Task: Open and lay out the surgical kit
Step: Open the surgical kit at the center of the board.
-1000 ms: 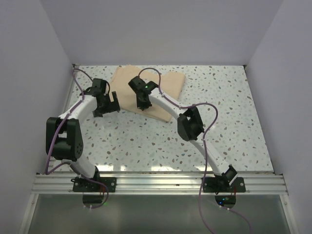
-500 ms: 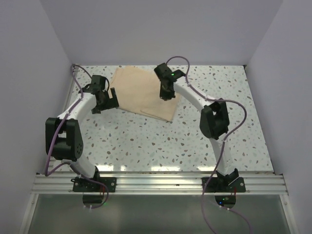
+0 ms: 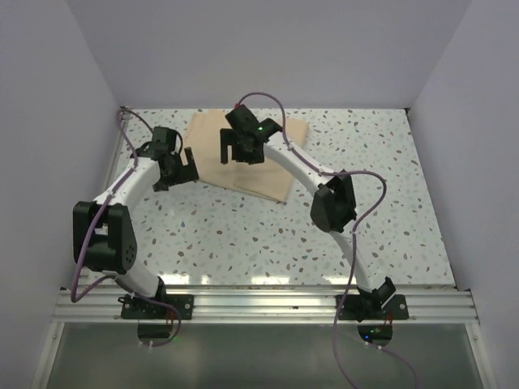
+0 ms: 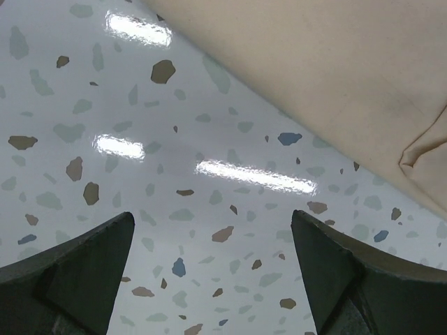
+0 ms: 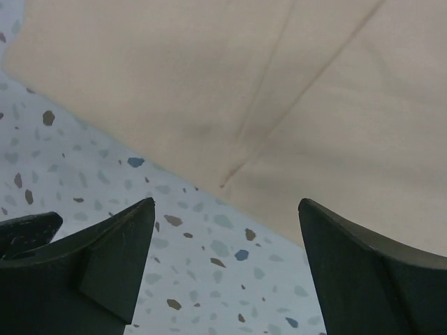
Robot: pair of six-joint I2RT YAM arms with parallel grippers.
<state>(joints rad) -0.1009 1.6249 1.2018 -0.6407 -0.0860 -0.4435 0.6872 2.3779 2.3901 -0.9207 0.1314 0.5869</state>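
Right claw (image 5: 227,209) spread over cloth wrap (image 5: 209,84) edge; left claw (image 4: 213,230) beside.

Right claw (image 3: 241,156) back leftward over wrap (image 3: 209,138)

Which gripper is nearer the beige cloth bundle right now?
Right. The right gripper hangs over the cloth, jaws open. The left gripper is over the bare table beside the cloth's left edge, also open.

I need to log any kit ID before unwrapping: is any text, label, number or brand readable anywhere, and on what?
None can be read in any view.
The beige cloth wrap is plain, with no tag or print showing.
The speckled table bears no markings.
The left arm and right arm show no legible labels.
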